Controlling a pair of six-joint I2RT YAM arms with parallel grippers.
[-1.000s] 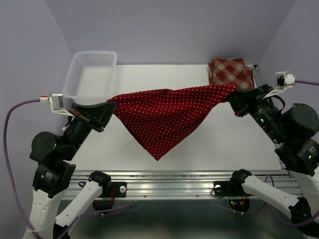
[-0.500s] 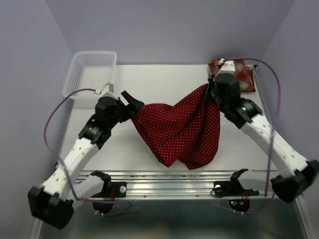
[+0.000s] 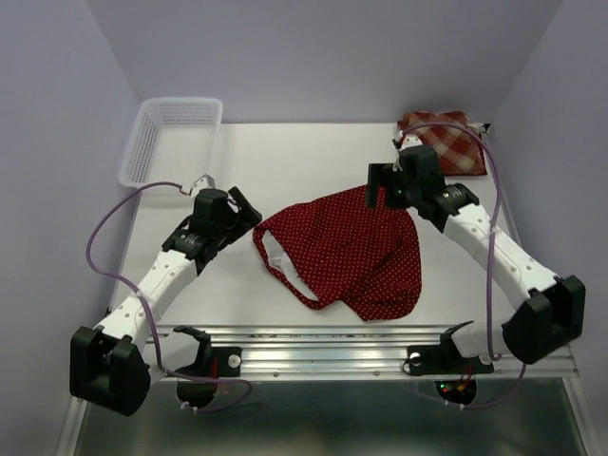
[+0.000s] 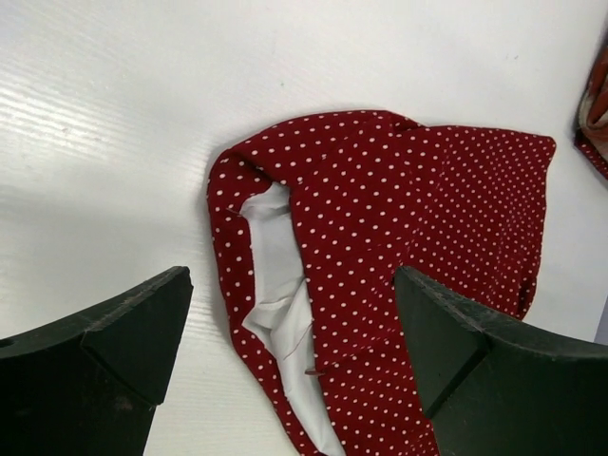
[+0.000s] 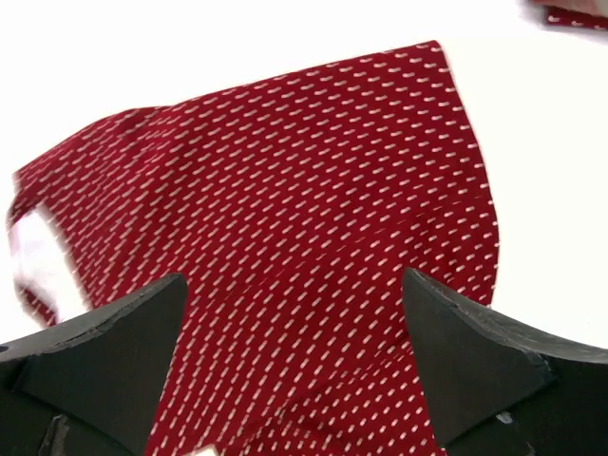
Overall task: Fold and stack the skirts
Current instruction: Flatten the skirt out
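Observation:
A dark red skirt with white polka dots (image 3: 347,252) lies loosely folded on the white table, its white lining showing at the left edge (image 4: 275,285). It fills the right wrist view (image 5: 304,190) too. My left gripper (image 3: 249,211) hangs open just left of the skirt's upper left corner, nothing between its fingers (image 4: 133,332). Over the skirt's upper right corner my right gripper (image 3: 382,185) is open as well, holding nothing. A folded red-and-tan plaid skirt (image 3: 446,142) rests at the back right of the table.
A white plastic mesh basket (image 3: 171,142) stands at the back left corner, with nothing showing in it. The metal rail (image 3: 313,356) runs along the table's near edge. Purple walls close in the back and both sides.
Both grippers opened and let go of the polka-dot skirt, which dropped from a hanging spread onto the table. Both arms came down toward the table.

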